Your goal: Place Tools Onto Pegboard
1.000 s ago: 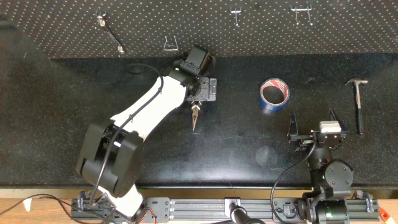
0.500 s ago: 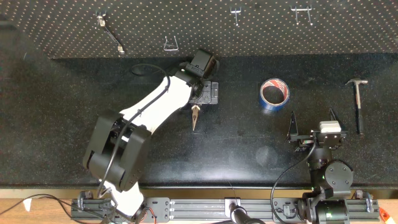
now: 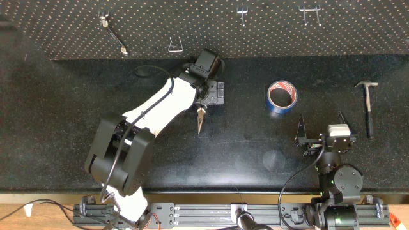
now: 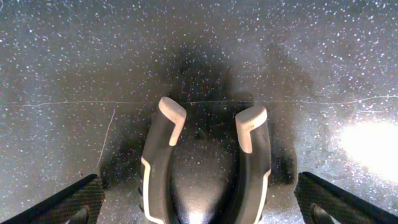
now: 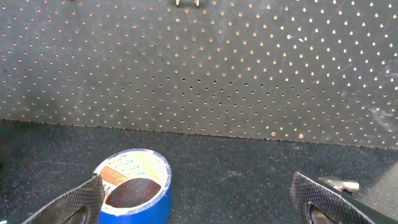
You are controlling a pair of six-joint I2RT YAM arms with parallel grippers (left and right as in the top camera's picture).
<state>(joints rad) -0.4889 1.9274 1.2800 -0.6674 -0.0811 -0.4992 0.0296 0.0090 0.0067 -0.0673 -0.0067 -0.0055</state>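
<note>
At the back of the dark speckled surface (image 3: 77, 96), just in front of the pegboard (image 3: 268, 32), the left pincer (image 4: 198, 186) hangs over the pliers (image 4: 163, 158). Its two fingers are spread wide and stand clear of the handles on either side, gripping nothing. We see the pliers lying flat, their metal nose pointing away from the board toward the arms' bases and their two curved handles splayed a little apart beneath the wrist. The right pincer (image 3: 321, 124) rests near its own base, likewise spread and empty, with the roll of blue tape (image 3: 282, 96) in front of it and the hammer (image 3: 367, 105) to its outer side. A wrench (image 3: 114, 35) already hangs on the board near a bare wire hook (image 3: 175, 45).

We judge the pliers to be stiff steel, fairly heavy for their size, with the weight toward the nose and joint. The handle sleeves look rubbery and should give good friction, where the bare metal would be slick. The handles can swing on the pivot, so a squeeze across both would close them before it holds firm. We reckon the soundest hold is across both handles close to the joint, which keeps the nose from drooping and leaves the handle ends free to go over a hook.
</note>
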